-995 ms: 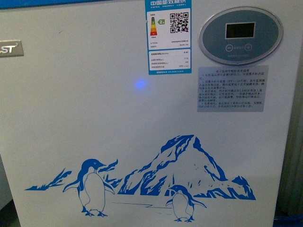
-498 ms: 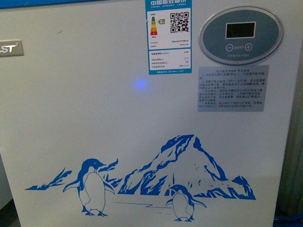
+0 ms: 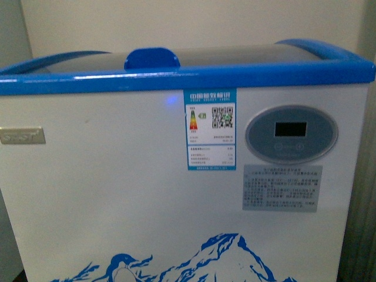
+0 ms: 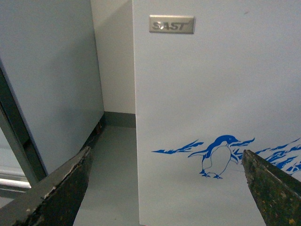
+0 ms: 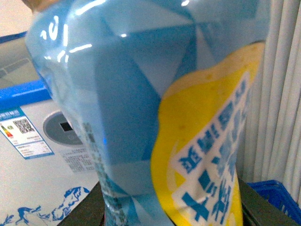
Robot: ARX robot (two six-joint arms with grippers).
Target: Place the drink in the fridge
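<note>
R pincer clamps blue-yellow drink; L pincer spread wide, empty, facing fridge.

The drink crowds the right wrist view, top and base cut off, hiding nearly all of the right pincer around it. Past the left pincer, the fridge runs off-frame; its notice is out of view there.

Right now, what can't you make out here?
- Inside the fridge: front view, the lid is seen edge-on, so the contents and whether it's open are unclear.
- The drink: right wrist view, too close; top and base cut off by the edges.
- Text on the grey notice: front view, too small and blurred.
</note>
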